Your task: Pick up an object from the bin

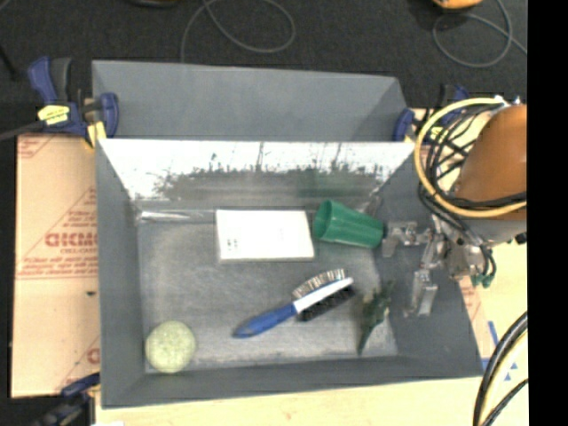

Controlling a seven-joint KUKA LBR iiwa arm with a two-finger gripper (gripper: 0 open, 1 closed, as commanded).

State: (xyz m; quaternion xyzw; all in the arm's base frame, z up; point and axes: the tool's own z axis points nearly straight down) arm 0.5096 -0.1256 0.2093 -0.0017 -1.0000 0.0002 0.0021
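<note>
Pale green ball [170, 345] is seen lower left in the grey bin [120, 264]. Centre right, the claw [423, 293], its spread impossible to tell, is hung beside a dark green toy [374, 314], likely its target.

Orange cover [499, 153], yellow cables [432, 153], metal gripper [422, 300]

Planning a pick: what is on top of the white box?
Nothing; the white box shows a bare top. A green cup lies on its side at its right end. Anything beneath the box is covered.
</note>
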